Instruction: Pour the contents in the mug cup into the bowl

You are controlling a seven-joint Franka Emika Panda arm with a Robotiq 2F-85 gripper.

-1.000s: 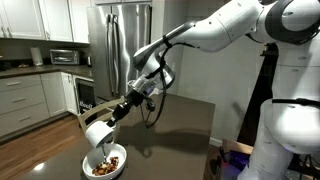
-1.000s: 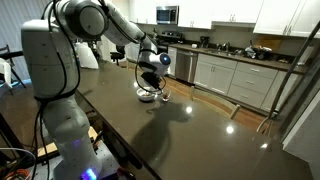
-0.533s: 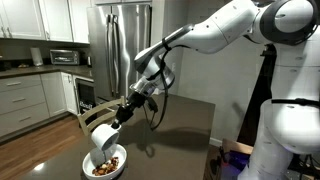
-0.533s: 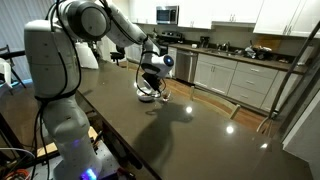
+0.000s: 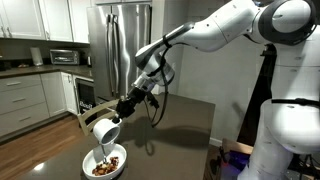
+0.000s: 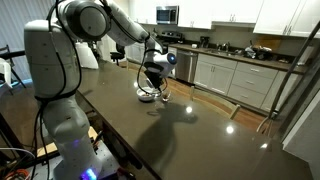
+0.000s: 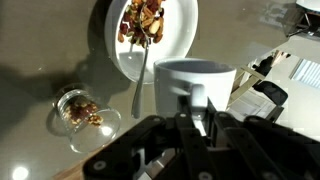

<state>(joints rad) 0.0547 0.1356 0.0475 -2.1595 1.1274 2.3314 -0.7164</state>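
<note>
In an exterior view the white mug cup [image 5: 105, 128] hangs tilted, mouth down, just above the white bowl [image 5: 117, 170] at the near end of the dark table. My gripper [image 5: 121, 107] is shut on the mug's handle side. In the wrist view the mug cup [image 7: 196, 82] sits right in front of my gripper [image 7: 196, 118], and the bowl [image 7: 116, 55] lies beyond it. Brown and reddish contents [image 7: 141, 20] partly fill the bowl, and a light spoon [image 7: 142, 78] sticks out over its rim. The bowl [image 6: 148, 97] also shows small under the arm.
A small glass jar [image 7: 85, 112] with similar brown bits lies on the table beside the bowl. The dark table [image 5: 185, 125] stretches away behind. A steel fridge [image 5: 125, 45] and kitchen cabinets [image 5: 25, 100] stand further back. The robot's white base [image 5: 295, 130] is at the table's side.
The mug has stayed at the same height above the bowl and moved slightly towards the arm. The grip is unchanged.
</note>
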